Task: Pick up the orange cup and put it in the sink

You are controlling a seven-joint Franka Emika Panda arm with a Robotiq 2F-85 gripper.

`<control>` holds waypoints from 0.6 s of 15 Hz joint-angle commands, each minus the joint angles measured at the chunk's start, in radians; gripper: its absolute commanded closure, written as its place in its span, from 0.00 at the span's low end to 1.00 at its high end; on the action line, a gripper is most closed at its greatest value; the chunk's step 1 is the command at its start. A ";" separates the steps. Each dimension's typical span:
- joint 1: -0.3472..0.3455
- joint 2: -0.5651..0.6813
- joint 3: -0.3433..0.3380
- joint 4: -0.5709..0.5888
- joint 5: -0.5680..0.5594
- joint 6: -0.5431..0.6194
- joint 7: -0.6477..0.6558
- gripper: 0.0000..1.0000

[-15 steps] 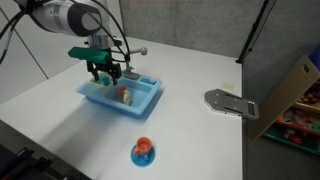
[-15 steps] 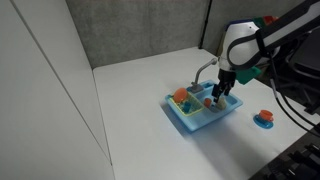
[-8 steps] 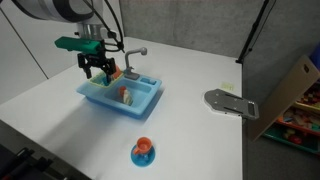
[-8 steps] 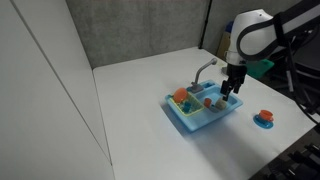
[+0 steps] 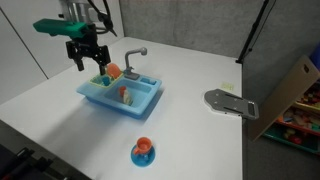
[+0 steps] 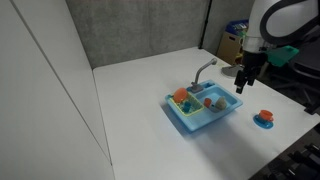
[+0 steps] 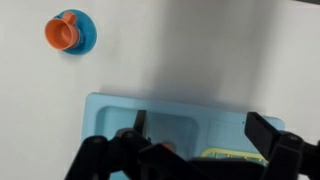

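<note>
The pincer [image 5: 87,64] hangs wide and empty above one end of the blue sink [image 5: 110,105] on the white counter [image 5: 190,70], and the small orange cup [image 5: 121,89] sits on a blue saucer in front of the sink.

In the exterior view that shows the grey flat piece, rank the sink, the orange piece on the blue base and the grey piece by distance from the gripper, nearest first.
1. Sink: directly below the gripper, which hangs over one end.
2. Orange piece on blue base: in front of the sink, toward the camera.
3. Grey flat piece: far off to the side, past the sink's other end.
</note>
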State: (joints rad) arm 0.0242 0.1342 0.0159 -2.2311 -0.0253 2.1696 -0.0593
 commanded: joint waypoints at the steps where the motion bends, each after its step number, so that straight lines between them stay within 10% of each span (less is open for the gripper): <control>1: -0.007 -0.109 -0.001 -0.033 0.013 -0.055 0.015 0.00; 9: -0.009 -0.286 -0.007 -0.045 0.055 -0.097 0.037 0.00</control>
State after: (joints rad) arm 0.0216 -0.0660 0.0120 -2.2435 0.0125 2.0784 -0.0562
